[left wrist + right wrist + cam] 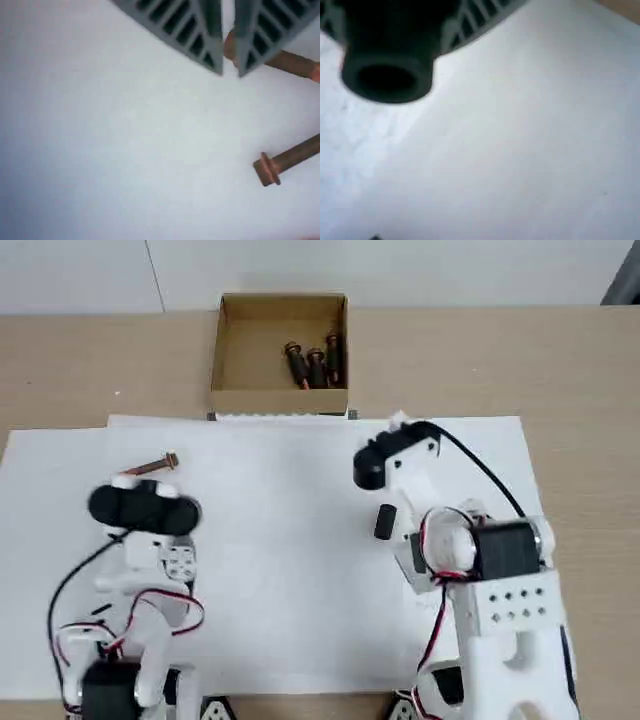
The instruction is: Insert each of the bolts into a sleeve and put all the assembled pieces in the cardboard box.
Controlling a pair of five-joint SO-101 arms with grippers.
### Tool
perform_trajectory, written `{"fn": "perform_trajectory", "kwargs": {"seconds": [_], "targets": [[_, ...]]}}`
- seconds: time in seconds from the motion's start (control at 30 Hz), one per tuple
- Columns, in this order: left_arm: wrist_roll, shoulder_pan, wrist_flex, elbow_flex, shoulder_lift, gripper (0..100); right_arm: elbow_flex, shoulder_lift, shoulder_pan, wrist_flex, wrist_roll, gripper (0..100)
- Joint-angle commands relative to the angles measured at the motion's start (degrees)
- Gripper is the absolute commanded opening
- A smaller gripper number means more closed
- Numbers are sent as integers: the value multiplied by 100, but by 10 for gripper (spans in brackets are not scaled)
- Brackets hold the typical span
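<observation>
Your left gripper (230,70) hangs low over the white paper sheet (290,560), at one end of a copper bolt (292,63). You cannot tell whether its jaws hold that bolt. A second bolt (287,161) lies loose on the sheet near the first. Your right gripper (386,508) has its jaws closed on a black sleeve (387,77) over the sheet's right half. Beyond the sheet on the table (80,360), the cardboard box (215,350) holds three assembled pieces (315,365).
</observation>
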Motion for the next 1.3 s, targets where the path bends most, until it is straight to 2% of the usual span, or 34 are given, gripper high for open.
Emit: {"fn": "perform_trajectory", "kwargs": {"seconds": [0.0,0.27,0.5,0.8,1.27], "targets": [[-26,-273,-26,-1059,1213,6,167,-400,145,22,-35,7],[-26,-624,149,-3424,4035,6,264,-681,259,-22,-53,7],[-167,-624,149,-4629,5952,6,264,-646,268,-22,-44,7],[-2110,-659,185,-5508,7851,6,492,-673,268,-295,-26,7],[-5415,-1073,158,-5780,9389,6,519,-646,268,-391,-18,7]]}}
